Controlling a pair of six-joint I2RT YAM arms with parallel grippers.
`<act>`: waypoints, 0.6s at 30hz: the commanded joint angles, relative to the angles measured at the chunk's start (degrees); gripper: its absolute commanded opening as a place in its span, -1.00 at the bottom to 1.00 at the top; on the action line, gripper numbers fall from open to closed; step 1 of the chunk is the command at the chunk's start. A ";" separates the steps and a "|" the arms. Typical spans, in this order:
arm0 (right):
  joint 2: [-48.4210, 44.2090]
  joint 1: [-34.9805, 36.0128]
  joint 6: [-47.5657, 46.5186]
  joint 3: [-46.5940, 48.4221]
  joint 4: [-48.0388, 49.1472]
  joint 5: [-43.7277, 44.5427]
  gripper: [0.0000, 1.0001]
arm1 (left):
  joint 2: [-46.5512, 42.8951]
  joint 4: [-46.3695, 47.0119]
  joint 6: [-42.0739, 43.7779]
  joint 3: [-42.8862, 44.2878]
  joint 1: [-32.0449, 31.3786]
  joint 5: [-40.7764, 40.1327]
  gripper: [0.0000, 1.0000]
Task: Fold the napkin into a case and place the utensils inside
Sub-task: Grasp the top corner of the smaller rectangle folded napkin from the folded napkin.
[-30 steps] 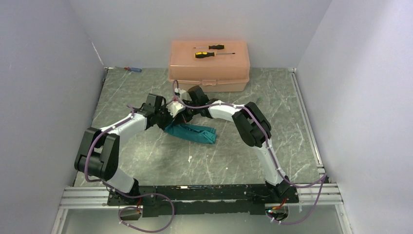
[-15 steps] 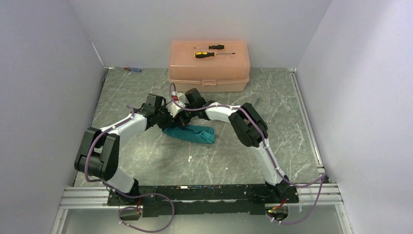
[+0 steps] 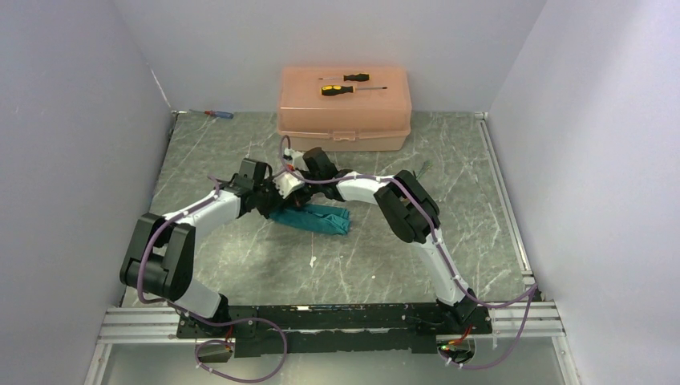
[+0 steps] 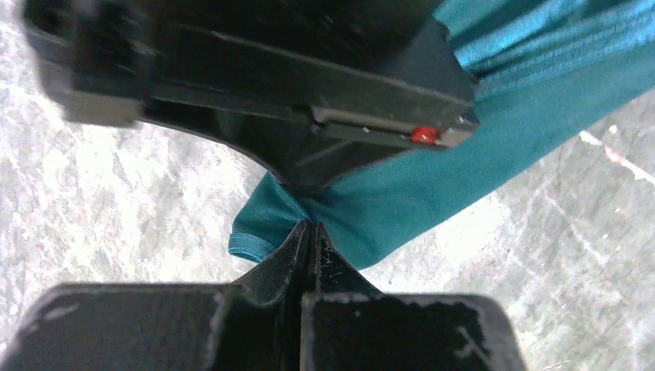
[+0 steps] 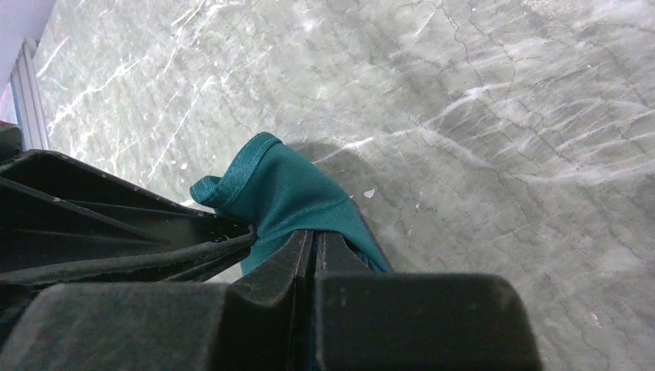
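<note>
The teal napkin (image 3: 319, 219) lies bunched into a long fold on the marble table, in front of the peach box. Both grippers meet at its left end. My left gripper (image 3: 281, 199) is shut on the cloth's hemmed edge; in the left wrist view its tips (image 4: 309, 229) pinch the napkin (image 4: 432, 174). My right gripper (image 3: 295, 191) is shut on the same end, with the napkin (image 5: 286, 193) puckered at its tips (image 5: 313, 236). A thin dark fork with greenish tines (image 3: 422, 167) lies behind the right arm's elbow.
A peach plastic box (image 3: 345, 120) stands at the back with two yellow-and-black screwdrivers (image 3: 346, 84) on its lid. A small red-and-blue screwdriver (image 3: 218, 114) lies at the back left corner. A tiny white scrap (image 3: 311, 261) lies in front of the napkin.
Both grippers have barely moved, still shut, and the napkin lies almost as before.
</note>
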 commanded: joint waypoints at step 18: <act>-3.12 -8.95 1.88 0.48 2.12 -14.09 -0.69 | -0.65 3.63 20.00 -10.59 -0.27 -0.59 -0.95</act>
